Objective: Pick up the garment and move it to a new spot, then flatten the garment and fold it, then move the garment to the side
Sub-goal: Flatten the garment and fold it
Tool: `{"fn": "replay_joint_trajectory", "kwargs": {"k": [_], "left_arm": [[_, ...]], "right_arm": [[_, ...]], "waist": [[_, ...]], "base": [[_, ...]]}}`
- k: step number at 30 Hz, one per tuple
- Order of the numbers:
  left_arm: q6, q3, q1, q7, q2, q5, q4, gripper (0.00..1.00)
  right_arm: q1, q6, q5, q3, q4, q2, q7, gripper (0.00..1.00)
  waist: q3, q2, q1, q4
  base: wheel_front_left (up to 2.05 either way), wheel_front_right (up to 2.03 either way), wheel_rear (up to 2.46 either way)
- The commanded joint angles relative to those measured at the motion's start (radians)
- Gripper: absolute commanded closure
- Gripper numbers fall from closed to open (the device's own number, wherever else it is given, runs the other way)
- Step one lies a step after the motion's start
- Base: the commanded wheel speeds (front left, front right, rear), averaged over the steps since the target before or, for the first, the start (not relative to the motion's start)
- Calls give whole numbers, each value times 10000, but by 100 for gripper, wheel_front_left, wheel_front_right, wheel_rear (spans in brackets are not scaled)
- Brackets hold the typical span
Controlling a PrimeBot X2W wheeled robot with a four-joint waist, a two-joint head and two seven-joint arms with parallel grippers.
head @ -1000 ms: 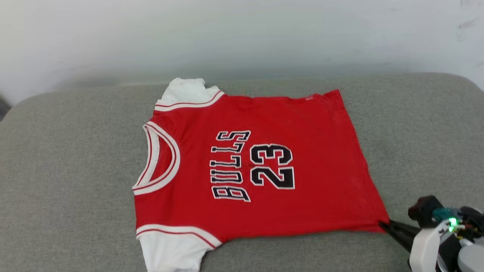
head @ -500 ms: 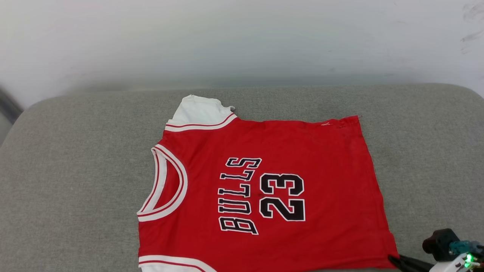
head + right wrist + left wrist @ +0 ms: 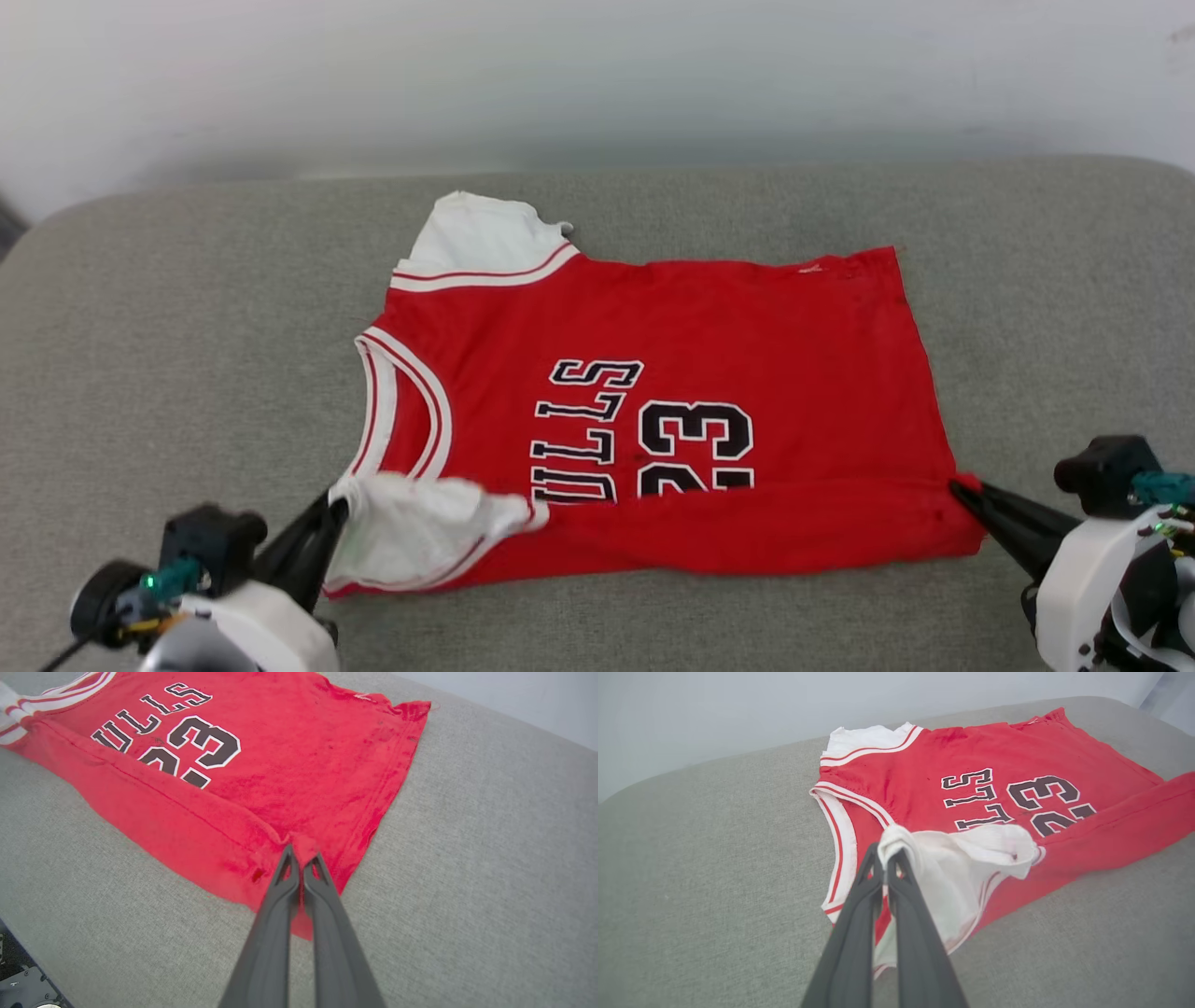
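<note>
Red garment [image 3: 747, 317] now has near edge folded over (lettering [image 3: 583, 411] half-covered).

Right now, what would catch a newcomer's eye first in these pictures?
A red jersey-style T-shirt with white sleeves and black lettering lies across the grey fabric cushion, its near edge folded over part of the number. The left gripper is shut on its near white sleeve, the right gripper on its red hem corner.

Red garment [image 3: 747, 317] front: blk lettering [image 3: 140, 718] w/ white outline reads "ULLS", running into the folded-over edge. Next to it no. [image 3: 201, 742] "23", the 2 partly under same fold.
</note>
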Motion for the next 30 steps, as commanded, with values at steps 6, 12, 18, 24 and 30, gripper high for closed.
{"fn": "replay_joint_trajectory", "kwargs": {"k": [6, 12, 18, 24, 30], "left_arm": [[-564, 131, -1687, 249, -230, 367, 960, 100], [-970, 45, -2575, 401, -345, 599, 1710, 100], [-1515, -239, -3478, 666, -695, 756, 2970, 100], [-2055, -573, -4000, 838, -1143, 802, 4467, 100], [-2332, -589, -4138, 687, -1611, 509, 5451, 86]], "right_arm": [[-501, -7, -263, -654, -335, 420, 554, 100], [-972, -7, -269, -874, -113, 650, 928, 100], [-1547, -7, -315, -631, 487, 926, 1099, 100], [-1834, -12, -313, -105, 1398, 1082, 1298, 100], [-2085, -9, 103, 33, 1699, 1300, 932, 76]], "waist": [[1023, 0, 0, -291], [1682, 0, 0, -364], [2269, 0, 0, -359], [2511, 0, 0, -311], [2224, 0, 0, -342]], "base": [[0, 0, 0], [0, 0, 0], [0, 0, 0], [0, 0, 0], [0, 0, 0]]}}
